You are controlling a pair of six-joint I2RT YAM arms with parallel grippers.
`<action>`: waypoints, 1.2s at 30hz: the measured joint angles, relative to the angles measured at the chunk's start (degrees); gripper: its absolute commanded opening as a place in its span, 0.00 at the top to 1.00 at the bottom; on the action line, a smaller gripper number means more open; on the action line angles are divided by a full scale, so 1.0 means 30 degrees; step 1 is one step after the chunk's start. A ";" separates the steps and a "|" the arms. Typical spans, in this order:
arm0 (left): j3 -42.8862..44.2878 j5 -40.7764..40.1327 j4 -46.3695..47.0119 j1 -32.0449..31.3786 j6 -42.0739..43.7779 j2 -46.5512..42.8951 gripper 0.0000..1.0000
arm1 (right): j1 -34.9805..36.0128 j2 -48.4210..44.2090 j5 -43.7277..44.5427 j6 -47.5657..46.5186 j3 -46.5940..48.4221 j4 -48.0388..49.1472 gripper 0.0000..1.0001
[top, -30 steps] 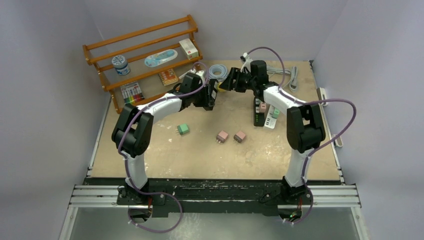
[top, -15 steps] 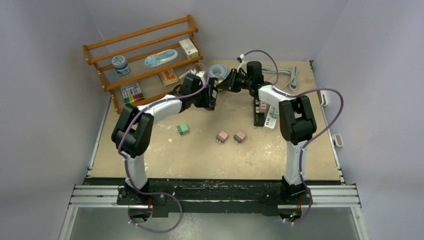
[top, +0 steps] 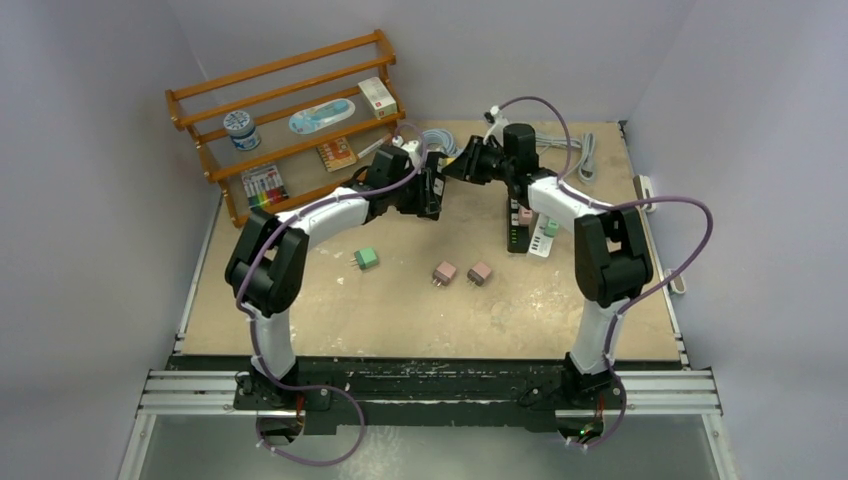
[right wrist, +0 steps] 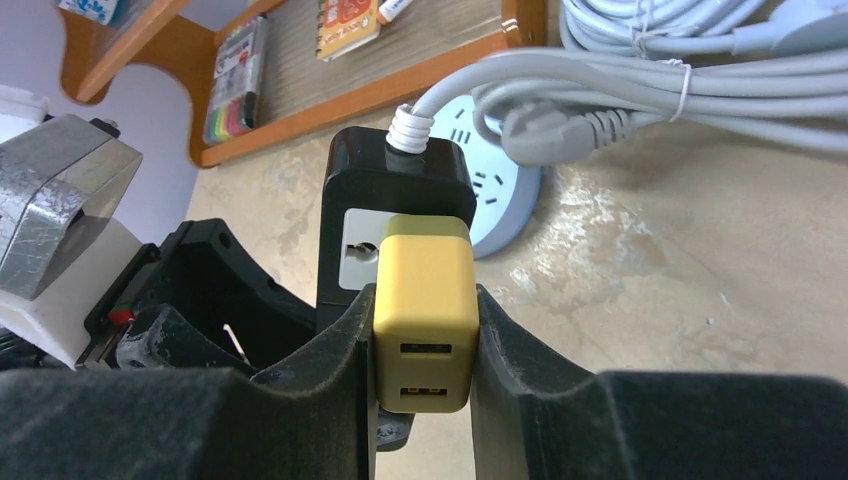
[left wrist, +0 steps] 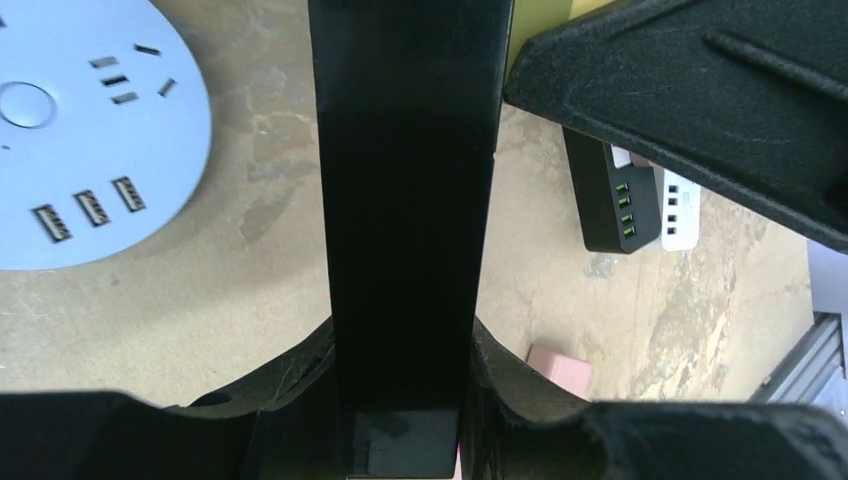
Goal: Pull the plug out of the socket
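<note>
In my left wrist view the black socket strip point(left wrist: 410, 230) fills the middle and runs off the top edge, its face out of sight. The yellow plug point(left wrist: 585, 6) is only a sliver at that edge. The round hub point(left wrist: 80, 130) is cut by the left edge. In my right wrist view the plug's prongs are hidden against the strip. From above, the plug is too small to make out.
</note>
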 measured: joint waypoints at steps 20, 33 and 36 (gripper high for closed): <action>0.3016 -0.0583 -0.2645 0.0554 0.1188 0.1982 1.00 | -0.0736 -0.6375 0.3599 0.0146 -0.6433 0.1770 1.00; 0.8765 -0.1989 -0.4918 0.1180 0.1049 0.6572 1.00 | -0.0874 -0.8247 0.2790 -0.0175 -0.8903 0.3453 1.00; 1.0892 -0.1778 -0.5289 0.1166 0.1100 0.7970 1.00 | -0.0874 -0.8065 0.2528 -0.0415 -0.8706 0.3300 1.00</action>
